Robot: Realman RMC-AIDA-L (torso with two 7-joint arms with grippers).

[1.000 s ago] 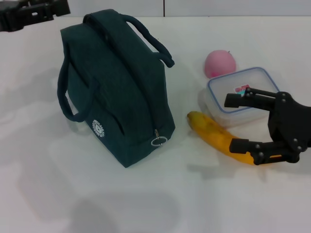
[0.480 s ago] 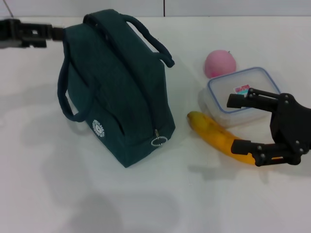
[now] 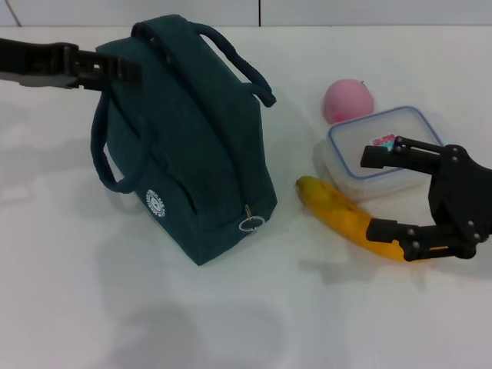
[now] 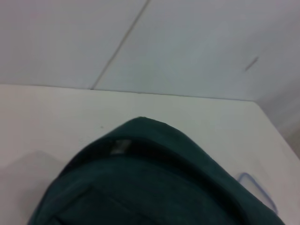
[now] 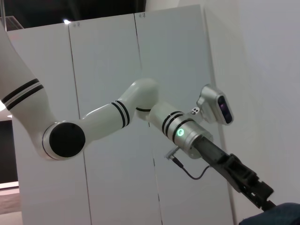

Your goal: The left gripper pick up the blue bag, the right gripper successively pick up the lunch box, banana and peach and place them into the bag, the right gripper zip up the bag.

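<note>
The blue bag (image 3: 192,146) stands zipped shut at centre left, its handles up and its ring zip pull (image 3: 250,224) at the near end. My left gripper (image 3: 115,71) reaches in from the left and is at the bag's upper far-left edge. The left wrist view shows the bag's top (image 4: 140,178) close below. My right gripper (image 3: 373,194) is open and empty at the right, hovering well above the table, one finger over the lunch box (image 3: 361,165) and the other over the banana's (image 3: 338,211) right end. The pink peach (image 3: 348,100) lies behind the lunch box.
The white table (image 3: 92,292) extends in front of and left of the bag. A wall runs along the far edge. The right wrist view shows my white left arm (image 5: 122,112) and a corner of the bag (image 5: 276,215).
My left gripper has moved down to the bag's top edge. My right gripper has stayed still and open. The objects have not moved.
</note>
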